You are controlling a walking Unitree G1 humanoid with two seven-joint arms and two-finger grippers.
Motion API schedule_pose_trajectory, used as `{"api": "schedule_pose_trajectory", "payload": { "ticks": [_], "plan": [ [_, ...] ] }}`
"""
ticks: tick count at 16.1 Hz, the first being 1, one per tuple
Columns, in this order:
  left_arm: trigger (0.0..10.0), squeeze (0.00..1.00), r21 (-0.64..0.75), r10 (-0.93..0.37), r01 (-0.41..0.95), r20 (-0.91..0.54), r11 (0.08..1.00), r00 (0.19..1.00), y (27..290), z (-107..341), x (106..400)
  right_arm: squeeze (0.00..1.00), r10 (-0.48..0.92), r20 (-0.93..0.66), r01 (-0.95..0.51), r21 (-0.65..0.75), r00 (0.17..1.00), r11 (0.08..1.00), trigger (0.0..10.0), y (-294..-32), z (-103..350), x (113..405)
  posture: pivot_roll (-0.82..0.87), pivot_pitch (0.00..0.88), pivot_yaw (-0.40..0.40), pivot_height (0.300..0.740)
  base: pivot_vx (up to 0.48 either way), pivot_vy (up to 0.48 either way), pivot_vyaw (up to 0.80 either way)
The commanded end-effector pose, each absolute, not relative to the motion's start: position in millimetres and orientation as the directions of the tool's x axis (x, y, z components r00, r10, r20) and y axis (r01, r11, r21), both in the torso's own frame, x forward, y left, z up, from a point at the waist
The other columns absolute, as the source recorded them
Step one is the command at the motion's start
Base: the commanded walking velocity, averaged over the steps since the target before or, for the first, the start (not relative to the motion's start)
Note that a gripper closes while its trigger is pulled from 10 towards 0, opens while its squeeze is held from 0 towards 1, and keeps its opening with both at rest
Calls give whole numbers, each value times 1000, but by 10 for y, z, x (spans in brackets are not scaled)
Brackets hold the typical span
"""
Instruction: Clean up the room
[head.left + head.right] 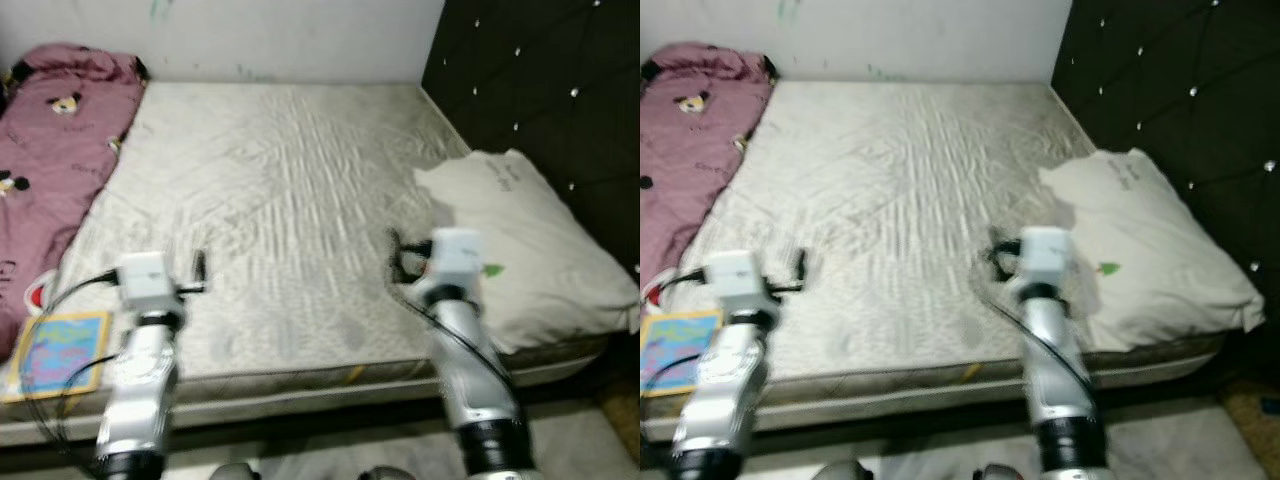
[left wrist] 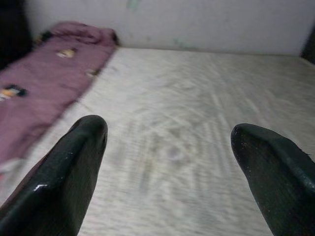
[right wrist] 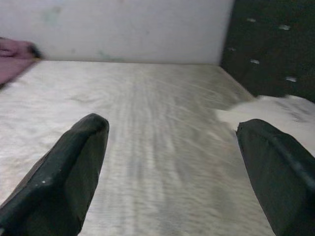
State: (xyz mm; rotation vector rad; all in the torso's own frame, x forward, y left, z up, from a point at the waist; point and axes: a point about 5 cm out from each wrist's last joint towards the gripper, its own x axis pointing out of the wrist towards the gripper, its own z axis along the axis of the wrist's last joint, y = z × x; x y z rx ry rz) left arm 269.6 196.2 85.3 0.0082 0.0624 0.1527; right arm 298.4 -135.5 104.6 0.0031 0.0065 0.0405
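Pillow (image 1: 530, 250): lies on the mattress (image 1: 270, 200) just right of the right gripper (image 3: 170, 172), long axis apparently toward headboard; nearer arm. Both grippers, left gripper (image 2: 170, 167) included, released, empty.

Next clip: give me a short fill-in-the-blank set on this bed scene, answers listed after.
1. The white pillow lies against the black tufted ____ on the robot's right.
2. The blanket along the mattress's left side is ____ in colour.
3. Both the left claw and the right claw have their fingers ____.
4. The colourful book lies near the mattress corner beside the ____ arm.

Missing words: headboard; pink; open; left
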Motion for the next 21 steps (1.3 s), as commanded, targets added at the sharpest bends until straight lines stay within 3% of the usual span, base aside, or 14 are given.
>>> {"api": "schedule_pose_trajectory", "payload": {
  "ticks": [1,17,21],
  "plan": [
    [10000,0,-1,127,-127,-62,992,990,1866,859,2715,0,8,-9,-8,-20,1000,1000,10000,-1484,1046,2990,26,0,-20,740,0,480,0],
    [10000,0,-5,140,-140,-66,990,988,1860,858,2730,0,31,-26,-32,-39,999,999,10000,-1453,1019,3014,30,0,-21,740,0,480,0],
    [10000,0,1,124,-124,-48,992,991,1832,882,2740,0,37,-29,-39,-41,999,998,10000,-1445,1016,3017,29,0,-21,740,0,0,0]
  ]
}}
